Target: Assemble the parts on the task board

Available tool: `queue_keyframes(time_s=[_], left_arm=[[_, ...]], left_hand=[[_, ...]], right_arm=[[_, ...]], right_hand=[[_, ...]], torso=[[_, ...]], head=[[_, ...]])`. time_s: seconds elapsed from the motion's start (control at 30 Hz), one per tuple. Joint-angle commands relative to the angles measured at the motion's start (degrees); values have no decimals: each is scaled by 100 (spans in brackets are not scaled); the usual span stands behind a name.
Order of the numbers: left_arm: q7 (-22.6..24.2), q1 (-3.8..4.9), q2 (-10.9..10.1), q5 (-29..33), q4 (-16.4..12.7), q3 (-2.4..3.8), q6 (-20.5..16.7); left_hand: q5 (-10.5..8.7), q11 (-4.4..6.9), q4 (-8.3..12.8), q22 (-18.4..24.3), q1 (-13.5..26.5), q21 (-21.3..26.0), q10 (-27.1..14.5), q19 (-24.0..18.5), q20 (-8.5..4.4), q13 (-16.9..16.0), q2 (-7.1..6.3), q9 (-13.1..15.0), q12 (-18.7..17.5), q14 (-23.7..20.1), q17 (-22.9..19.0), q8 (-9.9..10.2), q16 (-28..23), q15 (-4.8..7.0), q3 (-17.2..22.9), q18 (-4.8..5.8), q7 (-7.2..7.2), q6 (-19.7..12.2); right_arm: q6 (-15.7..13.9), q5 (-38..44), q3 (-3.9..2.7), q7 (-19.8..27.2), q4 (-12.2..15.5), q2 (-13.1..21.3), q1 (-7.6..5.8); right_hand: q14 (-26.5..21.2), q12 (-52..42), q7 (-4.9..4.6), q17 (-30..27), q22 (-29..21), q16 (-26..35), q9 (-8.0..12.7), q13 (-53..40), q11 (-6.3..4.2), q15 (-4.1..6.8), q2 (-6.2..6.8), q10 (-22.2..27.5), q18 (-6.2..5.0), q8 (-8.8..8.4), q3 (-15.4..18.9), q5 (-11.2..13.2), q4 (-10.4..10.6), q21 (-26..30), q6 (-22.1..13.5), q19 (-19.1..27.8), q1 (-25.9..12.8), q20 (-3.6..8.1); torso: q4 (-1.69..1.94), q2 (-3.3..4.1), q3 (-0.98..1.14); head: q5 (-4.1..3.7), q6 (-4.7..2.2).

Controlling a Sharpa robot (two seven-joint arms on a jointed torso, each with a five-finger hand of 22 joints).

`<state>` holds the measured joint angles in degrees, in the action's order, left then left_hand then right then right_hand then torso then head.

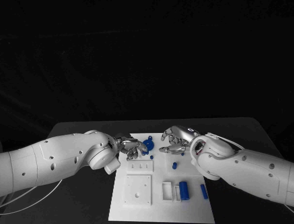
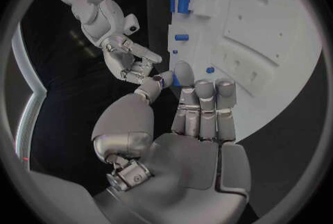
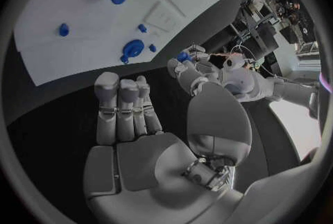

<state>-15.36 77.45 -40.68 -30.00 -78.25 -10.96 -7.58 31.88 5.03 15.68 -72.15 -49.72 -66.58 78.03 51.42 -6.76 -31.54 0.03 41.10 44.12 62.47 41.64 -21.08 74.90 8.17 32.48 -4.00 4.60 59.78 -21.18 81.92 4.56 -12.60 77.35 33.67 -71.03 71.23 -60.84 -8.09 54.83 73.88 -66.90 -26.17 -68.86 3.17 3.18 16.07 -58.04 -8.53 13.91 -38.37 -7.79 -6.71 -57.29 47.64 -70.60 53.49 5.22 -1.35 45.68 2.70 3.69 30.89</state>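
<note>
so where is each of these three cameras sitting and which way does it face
Head view: on the robot's head, looking down at the task board; both arms, left hand and right hand show.
Left wrist view: behind the left hand, facing across the board; the right hand shows beyond.
Right wrist view: behind the right hand, facing the board; the left hand shows beyond.
Shared: all three show the board and both hands.

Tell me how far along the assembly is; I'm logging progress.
Early. Nothing looks assembled yet. The left hand pinches a small blue part in its fingers over the board's far end; the right hand hovers open opposite. A blue gear, a cylinder and a peg lie loose.
</note>
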Motion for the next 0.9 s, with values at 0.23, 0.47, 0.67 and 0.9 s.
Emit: queue_keyframes(time_s=[0.23,0.47,0.67,0.9], left_arm=[[-284,4,0,-1169,34,-200,-446],[-587,-76,146,-1632,258,-278,-876],[-587,-263,278,-1634,500,-277,-1092],[-578,-375,369,-1818,552,-276,-1080]], left_hand=[[-83,20,33,53,-109,-198,134,110,-768,-229,8,345,332,264,94,143,238,277,-2,-106,-355,635],[-72,48,34,83,-123,-279,205,204,-796,-329,-35,313,477,352,125,196,340,312,12,-124,-380,703],[-33,65,19,81,-88,-290,242,251,-788,-402,-60,298,576,392,154,211,419,322,24,-119,-399,787],[-11,113,34,62,-81,-342,294,350,-808,-538,-94,292,747,471,195,211,540,372,30,-146,-446,912]], right_arm=[[-629,-785,-51,553,-5,440,-5],[-738,-1189,-138,694,-101,594,-147],[-819,-1417,-200,805,-231,628,-343],[-816,-1520,-234,800,-336,622,-463]], right_hand=[[-31,-86,-150,23,16,2,-11,57,-12,12,-85,38,-647,5,159,-206,24,27,-167,16,25,-13],[-22,-105,-142,23,18,4,-18,87,-20,20,-115,33,-647,22,152,-248,39,35,-148,8,81,-10],[-75,-106,-140,2,8,59,-23,138,-21,20,-124,66,-647,37,165,-296,54,98,-139,72,115,-35],[-75,-110,-140,0,7,64,-23,148,-21,21,-131,69,-647,38,171,-307,58,105,-140,76,120,-40]], torso=[[-19,-26,19],[-44,-73,57],[-50,-109,87],[-64,-133,116]], head=[[62,59],[117,134],[149,220],[126,302]])
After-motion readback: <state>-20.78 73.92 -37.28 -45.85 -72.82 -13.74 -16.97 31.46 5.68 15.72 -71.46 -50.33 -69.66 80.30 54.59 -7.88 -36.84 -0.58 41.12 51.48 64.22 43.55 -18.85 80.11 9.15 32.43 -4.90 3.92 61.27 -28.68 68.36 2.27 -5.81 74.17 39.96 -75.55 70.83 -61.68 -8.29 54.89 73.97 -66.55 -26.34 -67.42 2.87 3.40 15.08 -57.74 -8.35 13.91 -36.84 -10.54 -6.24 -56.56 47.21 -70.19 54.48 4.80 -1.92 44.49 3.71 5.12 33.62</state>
